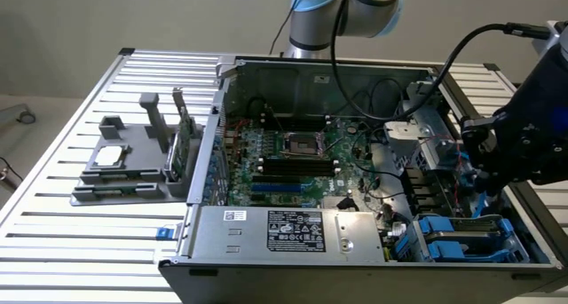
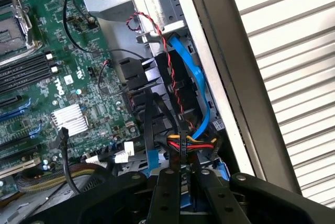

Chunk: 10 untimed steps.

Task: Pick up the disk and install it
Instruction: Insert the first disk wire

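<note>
the claw [image 1: 490, 183] hangs over a corner of the computer box [image 1: 293, 84], just above the blue slots [image 1: 461, 241]. its fingers [image 2: 166, 192] are close together; whether they hold anything cannot be told.

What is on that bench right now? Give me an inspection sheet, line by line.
Surface: slatted metal table, carrying an open computer case.
Job's things: blue drive carriers sit in the case's corner at the exterior view's right; the disk itself cannot be picked out.
Clutter: grey fixture beside the case holds a square silver chip and an upright green circuit card.
Grippers: gripper low inside the case, above the blue carriers; any hold cannot be told.
Cables: black cable loops to the gripper; blue flat cable and twisted red-black wires run inside the case.
Surroundings: plain grey wall behind the table.
</note>
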### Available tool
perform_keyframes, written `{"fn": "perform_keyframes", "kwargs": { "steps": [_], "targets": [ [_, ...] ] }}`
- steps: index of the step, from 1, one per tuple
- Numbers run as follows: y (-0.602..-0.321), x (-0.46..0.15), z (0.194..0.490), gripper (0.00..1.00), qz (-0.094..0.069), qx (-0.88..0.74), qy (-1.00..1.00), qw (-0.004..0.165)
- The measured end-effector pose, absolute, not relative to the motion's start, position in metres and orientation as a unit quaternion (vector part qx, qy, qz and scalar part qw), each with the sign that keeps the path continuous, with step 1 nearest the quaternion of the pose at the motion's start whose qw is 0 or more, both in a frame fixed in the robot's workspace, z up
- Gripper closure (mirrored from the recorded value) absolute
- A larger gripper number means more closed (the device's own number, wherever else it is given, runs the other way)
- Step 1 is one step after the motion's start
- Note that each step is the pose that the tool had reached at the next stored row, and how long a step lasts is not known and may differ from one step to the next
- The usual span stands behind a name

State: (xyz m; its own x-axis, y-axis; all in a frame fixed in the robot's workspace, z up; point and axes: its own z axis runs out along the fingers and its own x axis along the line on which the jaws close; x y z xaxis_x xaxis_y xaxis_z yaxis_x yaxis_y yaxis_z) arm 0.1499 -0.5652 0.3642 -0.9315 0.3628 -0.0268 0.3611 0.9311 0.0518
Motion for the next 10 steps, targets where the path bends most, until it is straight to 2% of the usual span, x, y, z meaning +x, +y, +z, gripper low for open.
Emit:
{"fn": "perform_keyframes", "kwargs": {
  "steps": [10],
  "targets": [
    [-0.5654, 0.1472, 0.3684, 0.83, 0.022, 0.191, 0.981, 0.016]
  ]
}}
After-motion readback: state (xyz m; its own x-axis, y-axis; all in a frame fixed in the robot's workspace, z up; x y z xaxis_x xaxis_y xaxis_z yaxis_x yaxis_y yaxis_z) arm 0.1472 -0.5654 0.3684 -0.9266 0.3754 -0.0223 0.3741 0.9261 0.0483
